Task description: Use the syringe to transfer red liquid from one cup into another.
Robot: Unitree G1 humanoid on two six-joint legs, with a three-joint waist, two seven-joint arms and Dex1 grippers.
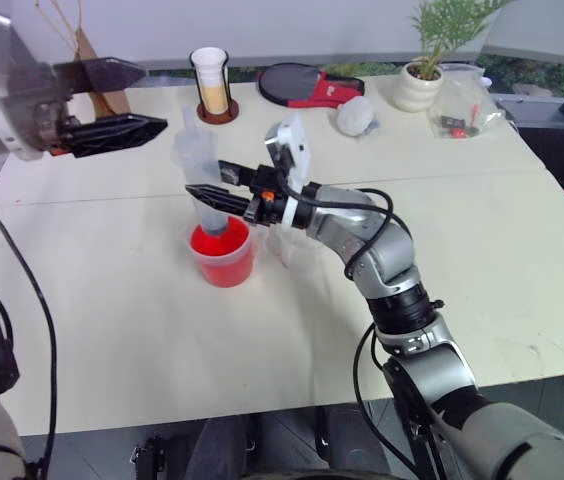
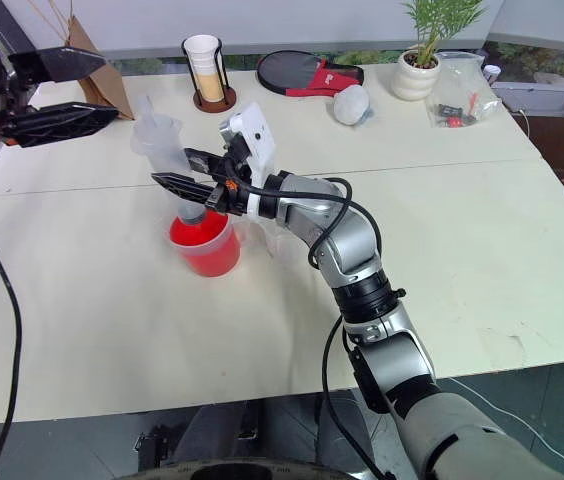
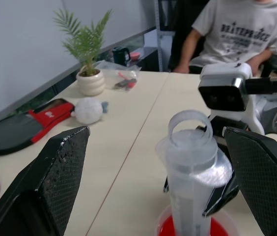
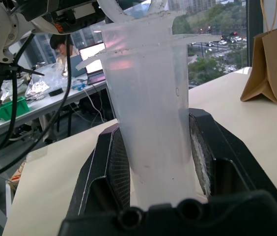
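We cannot see the lower end of the syringe (image 1: 205,185): it drops below the rim of the larger cup (image 1: 225,258), and the opaque red liquid (image 1: 220,243) hides whatever sits beneath the surface. The smaller clear cup (image 1: 292,245) lies just right of the red one, largely masked by the right arm, so we cannot tell its contents. The syringe is a fat, frosted-clear plastic barrel with a ring-shaped plunger handle, standing upright near the middle of the pale counter (image 1: 112,320). The right end effector (image 1: 224,192) pinches the barrel between its black, textured fingers. The left end effector (image 1: 122,100) has its fingers spread wide, hovering up and to the left, apart from the syringe.
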